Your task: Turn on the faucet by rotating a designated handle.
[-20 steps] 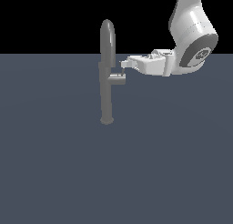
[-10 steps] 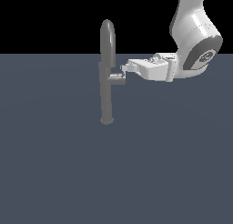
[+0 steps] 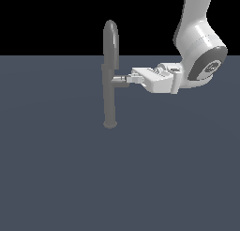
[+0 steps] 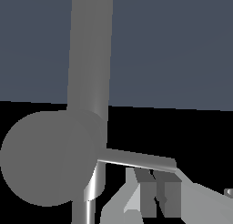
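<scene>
Faucet handle now meets the gripper, which has dropped and closed in from three o'clock. Fingers look narrow; whether they hold the lever, I cannot tell. Turning looks ready to begin.

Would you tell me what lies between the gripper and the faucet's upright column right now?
Only the handle: in the exterior view its short stub bridges the faucet column and the gripper fingertips. Nothing else sits in that stretch.
</scene>
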`<state>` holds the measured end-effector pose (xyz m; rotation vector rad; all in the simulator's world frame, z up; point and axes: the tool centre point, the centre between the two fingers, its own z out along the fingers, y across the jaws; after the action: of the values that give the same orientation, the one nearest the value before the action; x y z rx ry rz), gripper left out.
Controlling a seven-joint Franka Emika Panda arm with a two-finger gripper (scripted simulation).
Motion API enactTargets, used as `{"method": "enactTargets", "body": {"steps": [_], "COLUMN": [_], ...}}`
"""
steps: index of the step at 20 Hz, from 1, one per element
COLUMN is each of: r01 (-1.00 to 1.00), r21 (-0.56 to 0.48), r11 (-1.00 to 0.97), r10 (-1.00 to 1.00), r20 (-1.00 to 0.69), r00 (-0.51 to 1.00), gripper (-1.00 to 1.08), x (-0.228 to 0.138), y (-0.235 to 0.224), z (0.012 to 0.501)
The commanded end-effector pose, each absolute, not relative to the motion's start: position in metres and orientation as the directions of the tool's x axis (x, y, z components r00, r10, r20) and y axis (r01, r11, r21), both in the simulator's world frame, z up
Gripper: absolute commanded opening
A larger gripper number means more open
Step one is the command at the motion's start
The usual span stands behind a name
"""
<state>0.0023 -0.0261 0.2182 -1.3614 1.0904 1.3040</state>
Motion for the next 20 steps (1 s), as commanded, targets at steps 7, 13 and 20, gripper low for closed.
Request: {"method": "enactTargets", "body": {"steps": [7,13,20], "r01": [-0.984,-0.985,-0.983], "r21": [-0.024,-0.001,-0.039], "r11": [-0.175,-0.172,-0.182], "r10": [0.001,0.000,0.007], "r20": [-1.000,-1.000,-0.999], "r00": [0.024,0.001,0.038], "gripper": [-1.00,-1.00,-1.00], "x": [0.004,0.008,0.022], "y": [-0.026,-0.025,-0.023], "z": [0.187,0.155,0.174]}}
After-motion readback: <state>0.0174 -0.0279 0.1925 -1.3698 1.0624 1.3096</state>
